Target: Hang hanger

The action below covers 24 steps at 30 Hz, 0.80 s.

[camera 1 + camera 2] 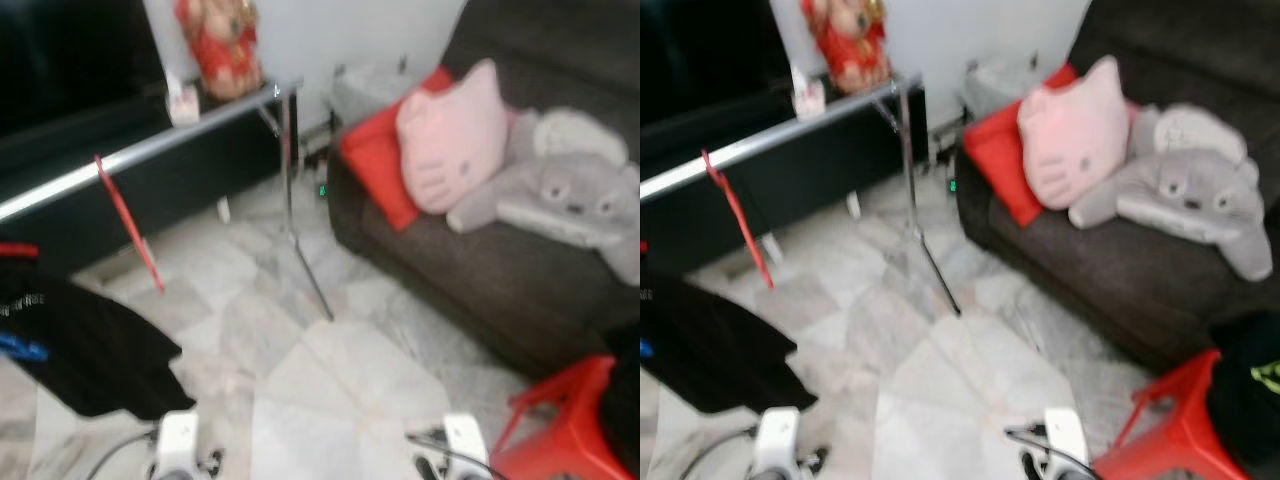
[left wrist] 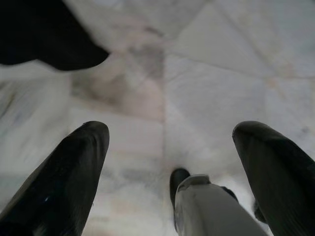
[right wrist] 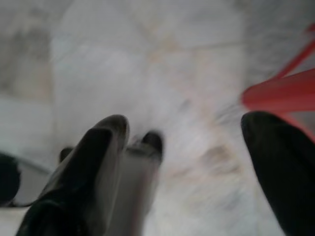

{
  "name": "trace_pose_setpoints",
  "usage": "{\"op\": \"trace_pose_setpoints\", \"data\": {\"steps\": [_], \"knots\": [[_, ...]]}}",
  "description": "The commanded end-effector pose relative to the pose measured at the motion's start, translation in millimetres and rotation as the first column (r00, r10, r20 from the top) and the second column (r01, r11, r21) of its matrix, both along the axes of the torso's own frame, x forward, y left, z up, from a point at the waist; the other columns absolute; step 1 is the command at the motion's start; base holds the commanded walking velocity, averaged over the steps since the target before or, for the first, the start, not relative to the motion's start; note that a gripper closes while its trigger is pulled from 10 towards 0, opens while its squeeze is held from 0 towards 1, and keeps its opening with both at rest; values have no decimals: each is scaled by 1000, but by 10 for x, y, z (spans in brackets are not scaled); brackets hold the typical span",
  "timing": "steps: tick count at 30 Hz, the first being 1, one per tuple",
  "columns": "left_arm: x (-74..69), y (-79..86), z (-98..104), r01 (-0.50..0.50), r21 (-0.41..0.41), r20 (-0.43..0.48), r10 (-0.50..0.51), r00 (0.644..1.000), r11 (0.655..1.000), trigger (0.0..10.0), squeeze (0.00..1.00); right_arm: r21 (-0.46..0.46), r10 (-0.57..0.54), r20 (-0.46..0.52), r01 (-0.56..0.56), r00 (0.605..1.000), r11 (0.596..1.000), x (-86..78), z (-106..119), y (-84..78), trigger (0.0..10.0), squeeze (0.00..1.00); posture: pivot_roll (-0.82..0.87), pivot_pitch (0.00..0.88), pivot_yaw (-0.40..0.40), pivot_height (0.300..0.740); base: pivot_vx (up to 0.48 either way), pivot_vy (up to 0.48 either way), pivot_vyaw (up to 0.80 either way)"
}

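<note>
A silver clothes rail (image 1: 150,150) runs from the left edge up to its upright pole (image 1: 290,170). A red hanger (image 1: 130,225) hangs from the rail, slanting down. A black garment (image 1: 90,350) hangs low at the left, below the rail. My left gripper (image 2: 172,130) is open over the marble floor with nothing between its fingers, the black garment (image 2: 44,34) just beyond it. My right gripper (image 3: 186,123) is open too, above the floor beside a red stool (image 3: 280,93). Both white wrists (image 1: 178,440) show low at the bottom of the eye views.
A dark sofa (image 1: 480,270) at the right holds a red cushion (image 1: 375,160), a pink cat pillow (image 1: 450,140) and a grey plush (image 1: 570,190). The red stool (image 1: 560,420) stands at the bottom right. A red figurine (image 1: 220,40) sits behind the rail.
</note>
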<state>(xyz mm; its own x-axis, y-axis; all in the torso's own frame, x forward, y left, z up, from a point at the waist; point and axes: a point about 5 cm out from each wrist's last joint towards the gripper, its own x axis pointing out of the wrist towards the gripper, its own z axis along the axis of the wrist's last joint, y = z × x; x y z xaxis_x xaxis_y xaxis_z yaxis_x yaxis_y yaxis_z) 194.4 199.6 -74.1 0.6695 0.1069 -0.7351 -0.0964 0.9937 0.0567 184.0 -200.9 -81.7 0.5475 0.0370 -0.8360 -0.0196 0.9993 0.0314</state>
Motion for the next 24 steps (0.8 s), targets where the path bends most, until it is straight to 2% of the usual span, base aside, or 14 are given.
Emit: {"op": "trace_pose_setpoints", "data": {"steps": [1,7,17,21,24], "knots": [[-36,83,-6,2,30,-15,-2,1000,1000,10000,0,14,4,-3,-4,1000,1000,-14,-17,68,10000,0,-12,0,0,716,0,0,-775],[-28,77,-1,-17,20,-5,17,1000,1000,10000,0,13,5,-3,-5,1000,1000,-15,-17,67,10000,0,-13,0,0,716,0,-108,-770],[-23,70,1,8,37,-5,-8,1000,999,10000,0,13,9,-7,-9,1000,1000,-30,-24,67,10000,0,-14,0,1,716,0,-55,-769],[-21,68,3,9,39,-2,-9,1000,999,10000,0,13,8,-8,-8,1000,1000,-33,-25,66,10000,0,-16,0,3,716,0,-331,-769],[-21,68,6,-9,24,7,9,1000,1000,10000,0,13,8,-8,-8,1000,1000,-38,-28,67,10000,0,-17,0,4,716,0,0,-769]]}}
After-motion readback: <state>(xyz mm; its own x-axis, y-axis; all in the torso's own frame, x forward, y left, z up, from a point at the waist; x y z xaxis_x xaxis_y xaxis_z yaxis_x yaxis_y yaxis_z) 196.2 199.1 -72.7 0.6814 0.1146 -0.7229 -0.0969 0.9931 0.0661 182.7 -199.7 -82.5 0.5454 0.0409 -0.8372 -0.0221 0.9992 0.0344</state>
